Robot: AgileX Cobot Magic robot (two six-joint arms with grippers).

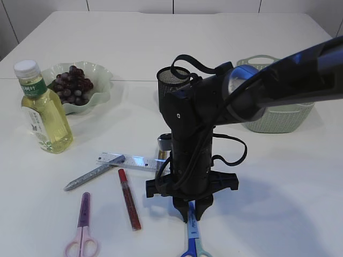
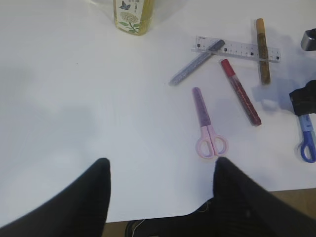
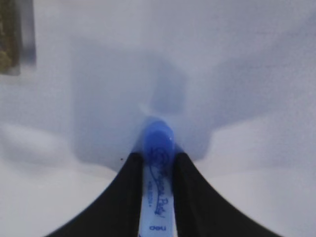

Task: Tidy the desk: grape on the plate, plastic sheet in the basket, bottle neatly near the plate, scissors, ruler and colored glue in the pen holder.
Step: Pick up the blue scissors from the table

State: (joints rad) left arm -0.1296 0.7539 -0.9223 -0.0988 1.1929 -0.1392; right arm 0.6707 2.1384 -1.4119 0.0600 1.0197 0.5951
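My right gripper [image 1: 191, 214] points straight down at the table's front and is shut on the blue scissors [image 1: 192, 241]; in the right wrist view its two fingers press either side of the blue blade cover [image 3: 157, 163]. My left gripper [image 2: 160, 165] hangs open over bare table at the front edge, empty. Pink scissors [image 2: 207, 126], red glue [image 2: 240, 92], silver glue [image 2: 197, 61], gold glue [image 2: 262, 49] and the clear ruler [image 2: 237, 48] lie loose. The black mesh pen holder [image 1: 171, 77] stands behind the right arm. Grapes [image 1: 72, 85] sit on the green plate [image 1: 102, 72], with the bottle [image 1: 45, 112] beside it. The plastic sheet is out of view.
A pale green basket [image 1: 278, 120] stands at the back right, partly behind the right arm. The table's front edge [image 2: 197, 210] runs just under the left gripper.
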